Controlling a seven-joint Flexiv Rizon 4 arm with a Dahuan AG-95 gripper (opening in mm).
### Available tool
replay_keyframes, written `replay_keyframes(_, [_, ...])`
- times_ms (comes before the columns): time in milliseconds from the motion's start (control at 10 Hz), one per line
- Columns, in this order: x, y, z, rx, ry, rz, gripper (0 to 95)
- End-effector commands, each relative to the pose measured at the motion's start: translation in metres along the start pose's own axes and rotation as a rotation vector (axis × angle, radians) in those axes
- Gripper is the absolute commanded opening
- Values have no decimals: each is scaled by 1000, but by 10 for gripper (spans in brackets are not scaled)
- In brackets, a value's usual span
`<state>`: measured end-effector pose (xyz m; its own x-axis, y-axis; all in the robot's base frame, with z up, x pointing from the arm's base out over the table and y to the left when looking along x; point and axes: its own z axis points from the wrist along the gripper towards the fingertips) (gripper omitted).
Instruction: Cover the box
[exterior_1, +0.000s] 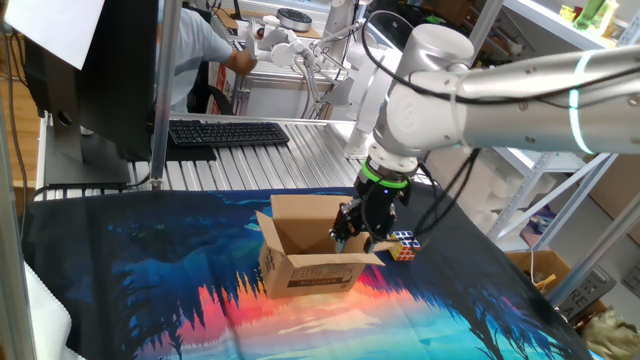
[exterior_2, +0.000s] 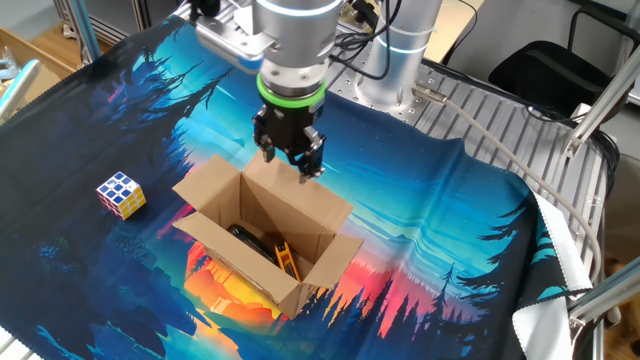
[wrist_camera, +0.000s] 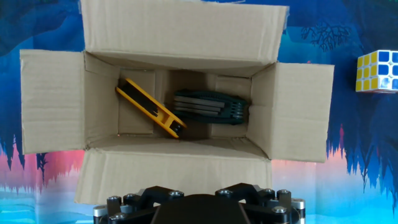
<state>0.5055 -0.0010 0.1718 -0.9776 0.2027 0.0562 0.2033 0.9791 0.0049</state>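
The brown cardboard box (exterior_1: 312, 268) stands open on the printed cloth, all four flaps spread outward. It also shows in the other fixed view (exterior_2: 215, 185) and in the hand view (wrist_camera: 180, 25). Inside lie a yellow and black tool (wrist_camera: 149, 107) and a dark folding key set (wrist_camera: 211, 107). My gripper (exterior_2: 290, 160) hovers just above the box's rear flap (exterior_2: 310, 200), fingers apart and holding nothing. In the one fixed view the gripper (exterior_1: 352, 238) is over the box's right side. In the hand view only the gripper's (wrist_camera: 199, 193) dark base shows at the bottom edge.
A Rubik's cube (exterior_1: 403, 245) lies on the cloth beside the box (exterior_2: 121, 193) (wrist_camera: 378, 71). A keyboard (exterior_1: 228, 132) and a monitor (exterior_1: 95, 70) stand behind the cloth. A metal post (exterior_1: 160, 95) rises at the cloth's back edge.
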Motion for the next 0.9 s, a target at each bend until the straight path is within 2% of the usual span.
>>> replay_keyframes(100, [-2, 0, -2, 18, 41, 141, 0])
replay_keyframes(300, [-8, -1, -6, 13, 24, 100, 0])
replay_keyframes(600, [-19, -5, -13, 43, 7, 40, 0])
replay_keyframes(700, [-27, -11, -14, 55, -5, 7, 0])
replay_keyframes(900, [-33, -20, -12, 59, -25, -22, 0])
